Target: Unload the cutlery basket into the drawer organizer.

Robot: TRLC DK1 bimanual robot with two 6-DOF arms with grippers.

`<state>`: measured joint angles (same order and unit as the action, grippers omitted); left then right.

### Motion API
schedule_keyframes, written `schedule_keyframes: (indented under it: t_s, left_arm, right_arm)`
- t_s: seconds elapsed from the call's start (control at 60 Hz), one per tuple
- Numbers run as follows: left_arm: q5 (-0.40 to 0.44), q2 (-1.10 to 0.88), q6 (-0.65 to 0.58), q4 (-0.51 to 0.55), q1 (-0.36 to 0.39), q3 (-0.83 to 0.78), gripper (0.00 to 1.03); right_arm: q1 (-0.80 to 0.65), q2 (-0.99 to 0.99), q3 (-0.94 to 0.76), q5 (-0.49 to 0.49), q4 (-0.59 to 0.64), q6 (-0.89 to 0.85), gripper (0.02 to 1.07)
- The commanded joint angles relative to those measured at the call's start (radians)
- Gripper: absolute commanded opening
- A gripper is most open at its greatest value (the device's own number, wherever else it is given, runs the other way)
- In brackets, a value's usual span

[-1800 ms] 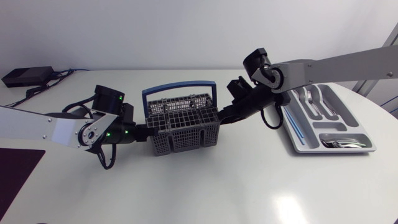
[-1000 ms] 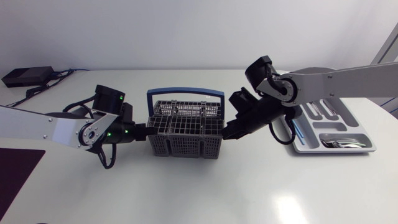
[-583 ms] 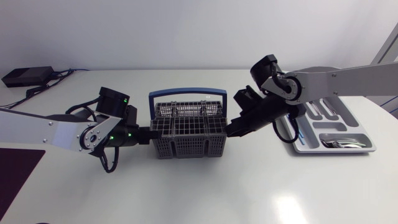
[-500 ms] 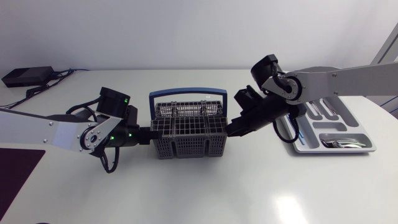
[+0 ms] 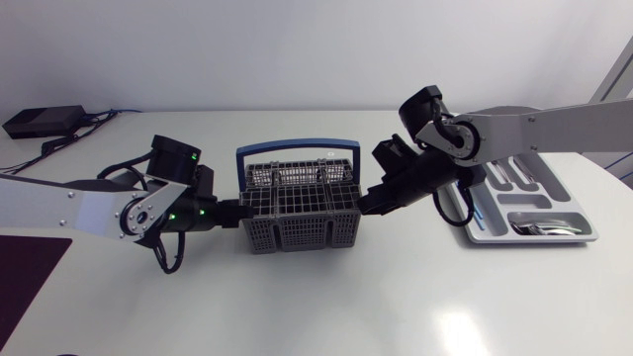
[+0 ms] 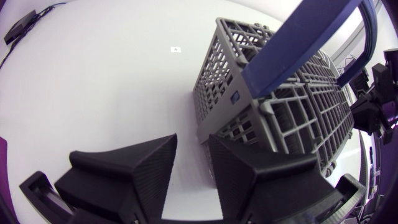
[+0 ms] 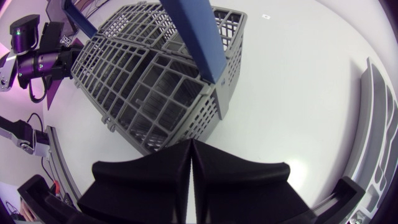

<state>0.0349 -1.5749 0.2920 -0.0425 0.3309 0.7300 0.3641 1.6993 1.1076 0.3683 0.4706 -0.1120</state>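
Note:
The grey cutlery basket (image 5: pixel 297 213) with a blue handle (image 5: pixel 294 147) stands upright mid-table between my two arms. No cutlery shows through its grid lids. My left gripper (image 5: pixel 233 210) is at the basket's left wall. In the left wrist view its fingers stand open (image 6: pixel 193 140) with bare table between them and the basket's corner (image 6: pixel 205 124) just ahead. My right gripper (image 5: pixel 364 204) is at the basket's right side, its fingers pressed shut on nothing (image 7: pixel 191 144), with the basket (image 7: pixel 155 81) just ahead. The grey drawer organizer (image 5: pixel 579 225) at the far right holds forks and spoons.
A black box (image 5: pixel 40 121) with cables lies at the back left corner. A dark purple mat (image 5: pixel 25 272) covers the front left. The organizer's edge (image 7: pixel 380 112) runs beside my right gripper.
The basket went from tilted to level and shifted a little right. In the last half second my left gripper opened off the basket's left wall and drew slightly back. The right gripper stayed shut.

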Motion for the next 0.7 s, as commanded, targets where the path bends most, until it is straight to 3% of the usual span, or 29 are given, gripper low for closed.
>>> schedule_keyframes:
  t_s: [0.0,0.683]
  left_arm:
    - [0.02,0.041,-0.004,0.004,-0.018,-0.001,0.46]
    - [0.022,0.108,-0.005,0.036,-0.044,-0.017,0.46]
  right_arm:
    - [-0.002,-0.027,-0.031,0.015,-0.021,-0.006,0.08]
    - [0.056,-0.072,-0.063,-0.031,-0.026,-0.005,0.08]
